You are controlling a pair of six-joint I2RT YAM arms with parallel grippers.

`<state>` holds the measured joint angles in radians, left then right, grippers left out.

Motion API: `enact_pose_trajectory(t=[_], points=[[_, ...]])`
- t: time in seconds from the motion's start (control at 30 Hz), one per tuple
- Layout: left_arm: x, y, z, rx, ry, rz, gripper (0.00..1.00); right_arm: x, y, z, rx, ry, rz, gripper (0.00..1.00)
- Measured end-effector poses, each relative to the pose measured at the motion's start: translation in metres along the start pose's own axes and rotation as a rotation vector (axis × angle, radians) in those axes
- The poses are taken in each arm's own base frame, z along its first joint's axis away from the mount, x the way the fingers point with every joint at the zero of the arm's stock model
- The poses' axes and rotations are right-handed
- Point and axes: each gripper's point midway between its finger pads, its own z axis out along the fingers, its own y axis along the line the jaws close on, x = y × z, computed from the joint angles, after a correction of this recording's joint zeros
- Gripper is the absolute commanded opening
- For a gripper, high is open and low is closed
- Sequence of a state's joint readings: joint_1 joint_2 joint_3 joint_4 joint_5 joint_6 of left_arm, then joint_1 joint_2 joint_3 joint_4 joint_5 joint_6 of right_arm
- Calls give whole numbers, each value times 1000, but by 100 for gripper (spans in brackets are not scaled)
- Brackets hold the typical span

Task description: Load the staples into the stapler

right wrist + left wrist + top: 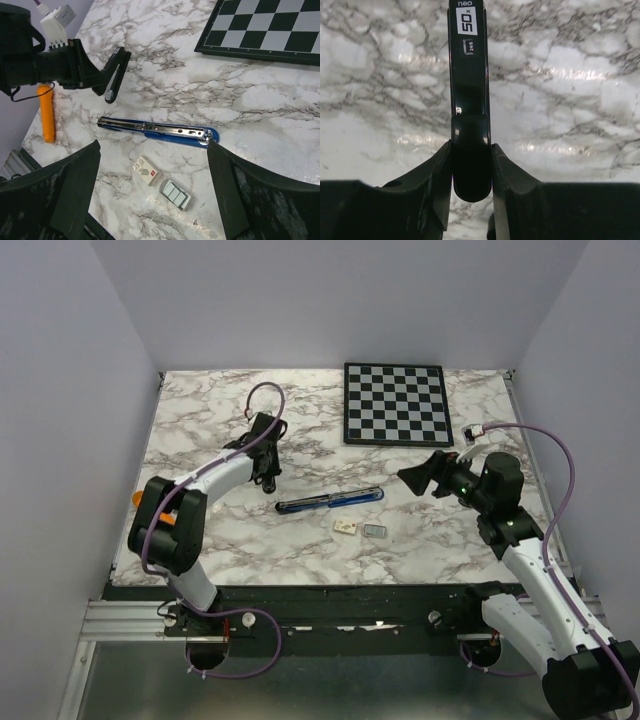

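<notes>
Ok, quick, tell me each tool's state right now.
Left tool: closed on the black stapler.
Right tool: open, holding nothing.

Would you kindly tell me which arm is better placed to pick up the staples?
Right: the right end effector is open and empty near the staples; the left end effector grips a black stapler.

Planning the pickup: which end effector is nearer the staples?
Right. The right end effector hovers open just beyond the staples, slightly to their right; the left end effector is farther off to their left.
</notes>
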<state>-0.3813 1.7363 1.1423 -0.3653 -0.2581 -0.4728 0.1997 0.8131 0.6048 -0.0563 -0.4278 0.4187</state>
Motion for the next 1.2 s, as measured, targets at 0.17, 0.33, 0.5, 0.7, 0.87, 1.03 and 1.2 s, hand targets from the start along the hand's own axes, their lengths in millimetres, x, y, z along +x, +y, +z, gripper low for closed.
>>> enact_pose_trajectory(t=[0.17,0.33,0.5,0.7,0.87,1.03,1.2], points=[[30,17,-22,5,-6,-68,33,4,4,1,-13,11,0,95],[40,15,-23,32,-15,-132,66,7,9,2,-30,21,-4,95],[56,6,-21,69,41,-170,73,9,12,2,-37,26,-5,95],[47,-21,-19,154,65,-205,79,10,13,2,-40,28,-6,95],[20,-70,-14,285,67,-215,82,10,13,2,-40,28,-6,95],[-6,-126,-15,437,49,-172,83,10,12,2,-40,28,-9,95],[-18,-141,-29,514,-7,-30,87,10,12,2,-40,28,-18,95]])
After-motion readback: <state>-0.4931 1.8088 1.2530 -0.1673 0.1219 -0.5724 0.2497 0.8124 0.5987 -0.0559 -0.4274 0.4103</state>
